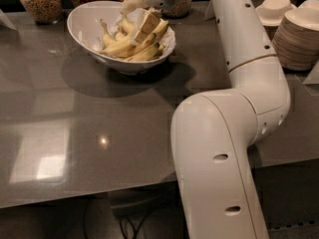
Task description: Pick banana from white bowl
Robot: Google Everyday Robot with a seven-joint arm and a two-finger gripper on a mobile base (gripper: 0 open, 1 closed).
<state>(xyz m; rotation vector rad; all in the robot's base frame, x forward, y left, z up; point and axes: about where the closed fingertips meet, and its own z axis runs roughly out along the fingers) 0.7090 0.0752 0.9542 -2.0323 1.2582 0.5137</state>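
Observation:
The white bowl [82, 21] stands at the back of the dark table, tilted, with several yellow bananas [119, 46] piled inside it. My gripper [143, 27] reaches down from the upper right toward the bowl and is open above the pile's right side, not yet touching the bananas. Part of the pile is hidden behind the gripper. No banana is lifted off the pile.
My white arm [224, 133] fills the right half of the view, its elbow over the table's front edge. Glass jars of grain [40, 1] stand behind the bowl. Stacked cream bowls and plates [299, 39] stand at the far right. The grey table [75, 133] is glossy.

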